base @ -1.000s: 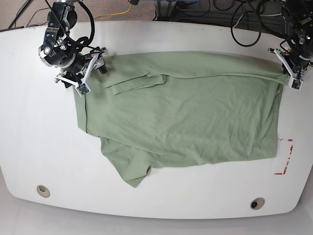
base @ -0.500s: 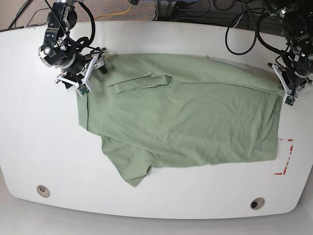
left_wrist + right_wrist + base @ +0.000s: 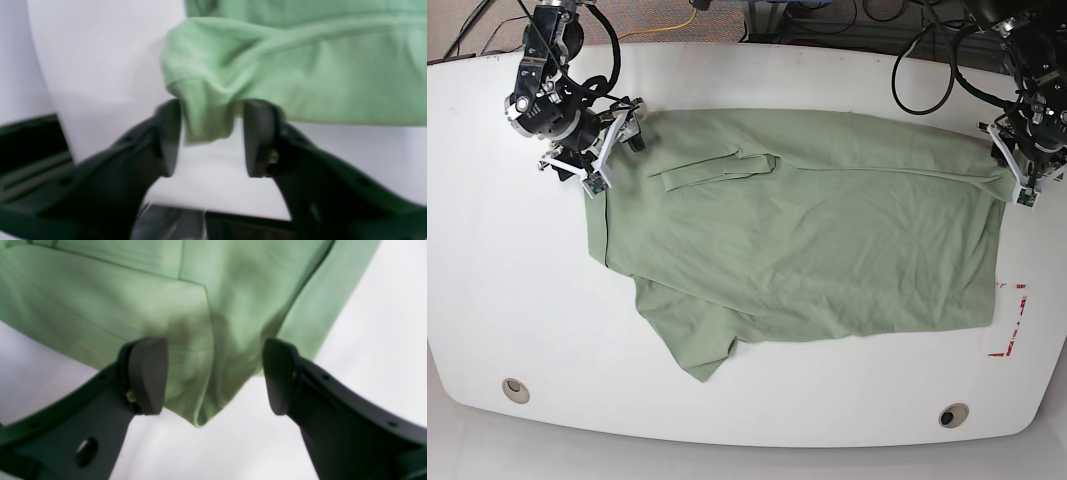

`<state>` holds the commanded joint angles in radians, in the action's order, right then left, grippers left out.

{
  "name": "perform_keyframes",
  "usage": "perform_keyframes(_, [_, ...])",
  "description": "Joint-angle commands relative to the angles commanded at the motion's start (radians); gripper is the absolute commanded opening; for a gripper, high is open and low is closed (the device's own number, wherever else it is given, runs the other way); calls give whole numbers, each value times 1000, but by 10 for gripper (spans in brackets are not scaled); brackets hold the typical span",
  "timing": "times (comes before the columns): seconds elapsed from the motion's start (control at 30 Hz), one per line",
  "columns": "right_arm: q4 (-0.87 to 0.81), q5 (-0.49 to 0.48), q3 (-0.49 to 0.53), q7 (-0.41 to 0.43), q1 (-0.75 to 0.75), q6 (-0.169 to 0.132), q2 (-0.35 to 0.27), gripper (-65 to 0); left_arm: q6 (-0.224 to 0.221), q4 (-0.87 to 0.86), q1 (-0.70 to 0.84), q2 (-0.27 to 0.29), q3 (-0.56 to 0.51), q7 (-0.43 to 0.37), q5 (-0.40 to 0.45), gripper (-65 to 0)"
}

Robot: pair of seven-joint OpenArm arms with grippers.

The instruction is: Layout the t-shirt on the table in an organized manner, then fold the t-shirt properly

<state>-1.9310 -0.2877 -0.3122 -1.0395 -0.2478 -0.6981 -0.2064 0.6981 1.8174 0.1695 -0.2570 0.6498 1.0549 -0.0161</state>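
Since a moment ago our left tool (image 3: 1025, 178) has eased back, jaws apart around the t-shirt (image 3: 797, 230) corner. The right tool (image 3: 213, 376) gapes above the opposite corner. The shirt lies across the desk (image 3: 487, 280); released cloth may wrinkle back.

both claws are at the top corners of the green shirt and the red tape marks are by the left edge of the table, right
Not quite. The base view shows the red tape marks near the table's right edge. The left claw and right claw are at the shirt's top corners.
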Motion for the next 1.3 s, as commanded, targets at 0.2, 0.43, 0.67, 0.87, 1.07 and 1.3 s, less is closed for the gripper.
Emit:
perform_keyframes(0.2, [-2, 0, 0, 0, 0, 0, -2, -225, 0, 0, 0, -48, 29, 0, 0, -282])
perform_keyframes(0.43, [-2, 0, 0, 0, 2, 0, -2, -225, 0, 31, -31, -91, 91, 0, -3, -282])
perform_keyframes(0.67, [-2, 0, 0, 0, 2, 0, -2, -225, 0, 46, -91, -78, 81, 0, -5, -282])
perform_keyframes(0.87, [-3, 0, 0, 0, 2, 0, -2, -224, 0, 52, -94, 26, 0, -3, -3, -282])
perform_keyframes(1.07, [-38, 6, -25, 0, -2, 0, -2, -219, 0, 52, -92, 97, -20, -37, -2, -282])
perform_keyframes(1.3, [-52, 5, -144, 0, -21, 0, -2, -219, 0, 44, -15, 110, -20, -172, 0, -282])
